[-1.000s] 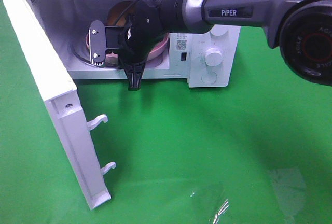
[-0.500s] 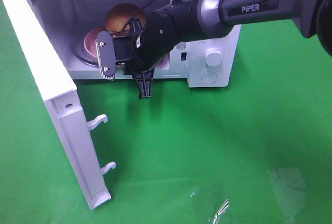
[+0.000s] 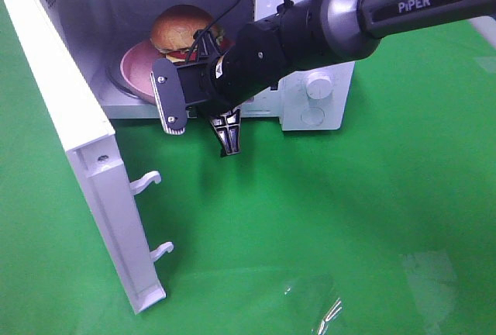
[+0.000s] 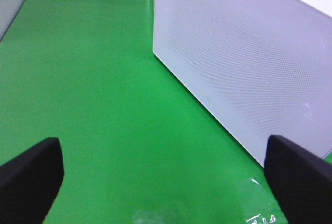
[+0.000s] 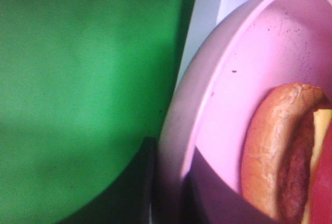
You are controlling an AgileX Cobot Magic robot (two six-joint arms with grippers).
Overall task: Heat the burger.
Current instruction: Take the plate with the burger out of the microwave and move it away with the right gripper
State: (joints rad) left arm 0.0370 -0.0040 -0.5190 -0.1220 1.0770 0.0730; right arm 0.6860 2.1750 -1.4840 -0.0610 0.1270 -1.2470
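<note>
While the burger (image 3: 183, 26) sits on a pink plate (image 3: 133, 65) inside the open microwave (image 3: 325, 91) on the green desk (image 3: 349, 219), right fingers (image 3: 228, 135) are clenched on the plate's rim; left fingers (image 4: 31, 175) released.

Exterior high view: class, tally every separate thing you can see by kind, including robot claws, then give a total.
Microwaves: 1 – microwave, door open
Burgers: 1 – burger
Plates: 1 – pink plate
Claws: 1 – right claw
Cloths: 1 – green cloth
Total: 5
</note>
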